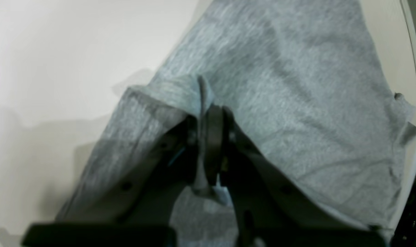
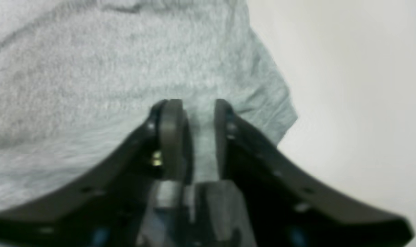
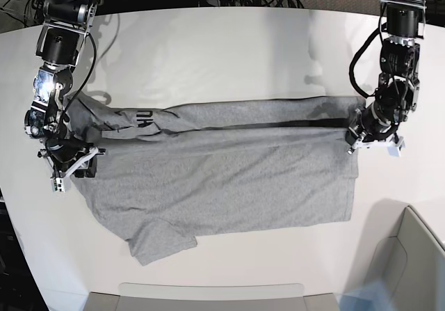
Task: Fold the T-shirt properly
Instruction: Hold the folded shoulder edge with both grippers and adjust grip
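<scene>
T-shirt [image 3: 222,175] lies spread lengthwise left to right on the white table [image 3: 222,53], its lifted edge strung between the left gripper [image 1: 211,113], clamped on fabric, and the right gripper [image 2: 194,109], jaws parted around cloth

T-shirt [image 3: 222,179] partly lifted off table [image 3: 222,46]

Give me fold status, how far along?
Under way: the near side of the T-shirt is being brought over towards the far edge, lettering showing there. In hand: left gripper is pinching fabric; right gripper stands open over the cloth. Left: the near sleeve lies spread, and the shirt remains at full width.
</scene>
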Controlling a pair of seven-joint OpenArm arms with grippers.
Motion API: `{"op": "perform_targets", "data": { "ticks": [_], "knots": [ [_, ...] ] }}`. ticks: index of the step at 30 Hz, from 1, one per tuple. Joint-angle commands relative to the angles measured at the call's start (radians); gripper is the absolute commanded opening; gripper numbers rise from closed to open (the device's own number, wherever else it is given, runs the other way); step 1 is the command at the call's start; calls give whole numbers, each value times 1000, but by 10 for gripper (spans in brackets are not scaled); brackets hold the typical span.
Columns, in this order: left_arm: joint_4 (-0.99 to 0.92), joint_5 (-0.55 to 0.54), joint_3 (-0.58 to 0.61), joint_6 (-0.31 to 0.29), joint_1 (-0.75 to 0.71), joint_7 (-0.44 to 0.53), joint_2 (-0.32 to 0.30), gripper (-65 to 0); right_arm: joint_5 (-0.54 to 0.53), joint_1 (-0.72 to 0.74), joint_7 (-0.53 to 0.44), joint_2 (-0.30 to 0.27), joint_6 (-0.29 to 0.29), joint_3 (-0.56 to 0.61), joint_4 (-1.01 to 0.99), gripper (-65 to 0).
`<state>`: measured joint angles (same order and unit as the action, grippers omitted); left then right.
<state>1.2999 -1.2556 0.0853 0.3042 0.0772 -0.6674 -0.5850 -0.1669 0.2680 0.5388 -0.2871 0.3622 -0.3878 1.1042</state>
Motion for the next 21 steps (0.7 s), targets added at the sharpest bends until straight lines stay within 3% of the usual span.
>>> {"op": "perform_targets", "data": {
  "ticks": [1,3,10,13,15,21],
  "knots": [
    [17,-2,-11,2,19,19,-22,-479,-13,24,-24,-16,-5,-6,32,-445],
    [17,-6,-11,2,14,19,-22,-452,-15,24,-24,-16,-5,-6,49,-418],
    [97,-9,-20,3,-26,18,-22,-463,-15,7,-16,-18,-5,-7,113,-415],
    [120,-9,-19,3,-30,18,-22,-434,-15,-5,-16,-16,-5,-7,113,-413],
    [128,-6,-17,3,-30,-5,-22,-407,-15,-6,-16,-16,-4,-7,112,-413],
    [122,-3,-20,3,-23,-51,-22,-405,-15,-19,-16,-16,-4,-7,112,-413]
  ]
}}
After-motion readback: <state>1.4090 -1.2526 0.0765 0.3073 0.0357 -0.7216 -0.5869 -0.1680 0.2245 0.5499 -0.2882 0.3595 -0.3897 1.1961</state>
